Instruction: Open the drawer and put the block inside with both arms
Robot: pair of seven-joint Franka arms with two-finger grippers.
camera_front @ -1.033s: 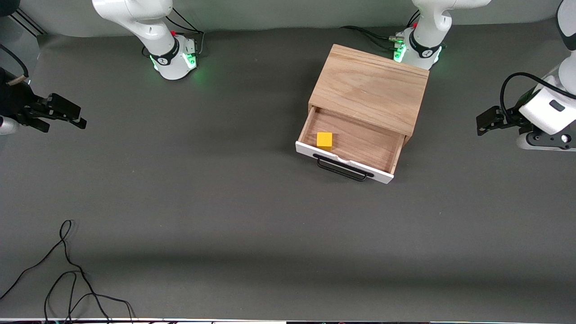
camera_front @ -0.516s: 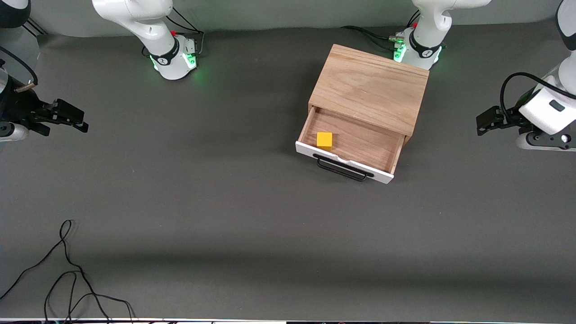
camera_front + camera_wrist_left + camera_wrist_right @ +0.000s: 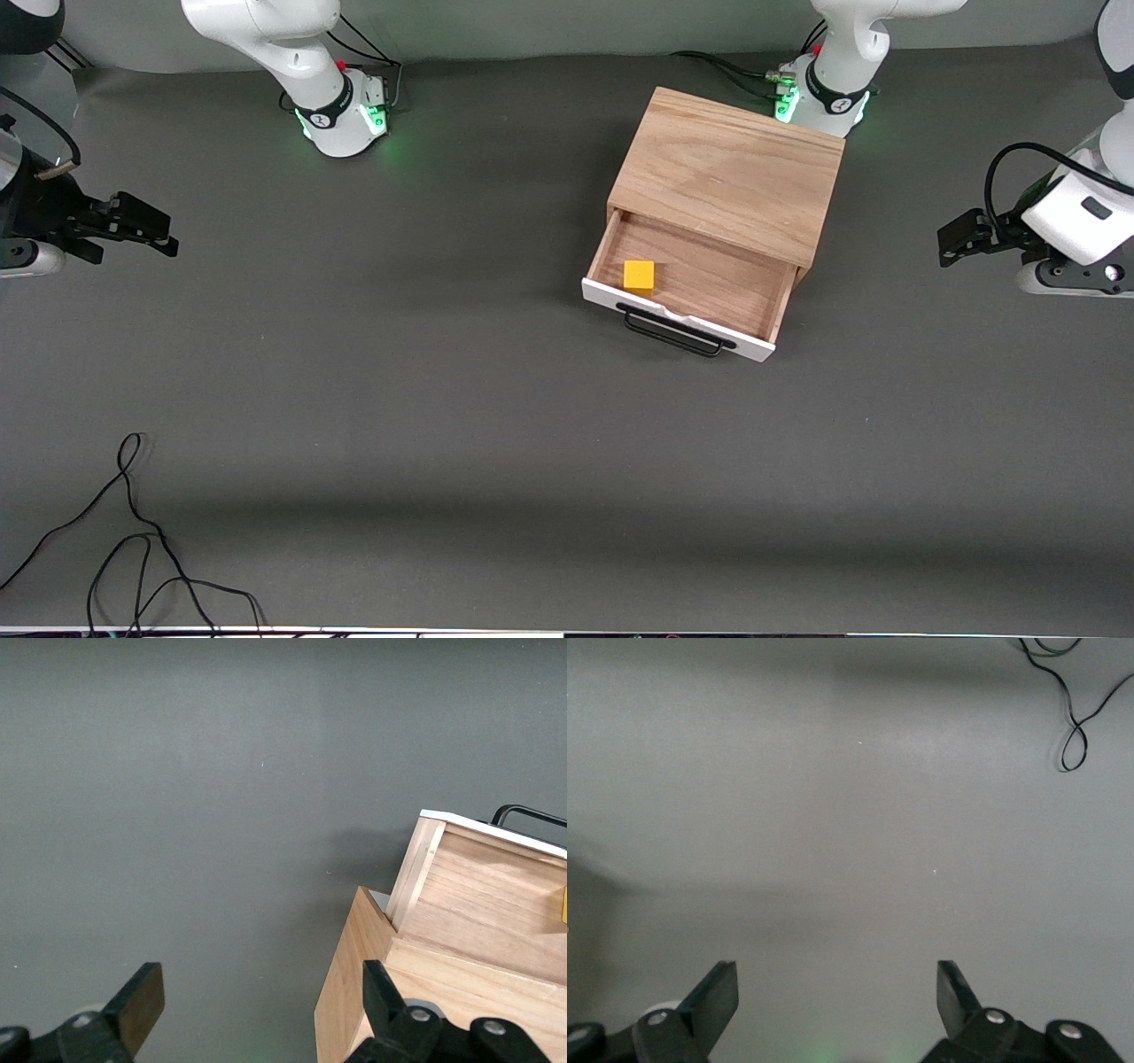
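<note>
The drawer (image 3: 682, 288) stands pulled open out of the oak-coloured box (image 3: 728, 173), its white front and black bar handle (image 3: 678, 332) facing the front camera. The yellow block (image 3: 639, 276) lies inside it, by the corner toward the right arm's end. My left gripper (image 3: 946, 250) is open and empty, up in the air at the left arm's end of the table, apart from the box. The left wrist view shows the box's side (image 3: 341, 1014) and the drawer's side (image 3: 483, 904). My right gripper (image 3: 164, 241) is open and empty, over bare mat at the right arm's end.
A loose black cable (image 3: 133, 532) lies on the grey mat (image 3: 399, 372) near the front camera at the right arm's end; it also shows in the right wrist view (image 3: 1067, 718). Both arm bases (image 3: 341, 111) stand along the table's edge farthest from the front camera.
My right gripper has drifted slightly toward the table's middle and a little lower in the front view. The left arm, drawer and block have not moved.
</note>
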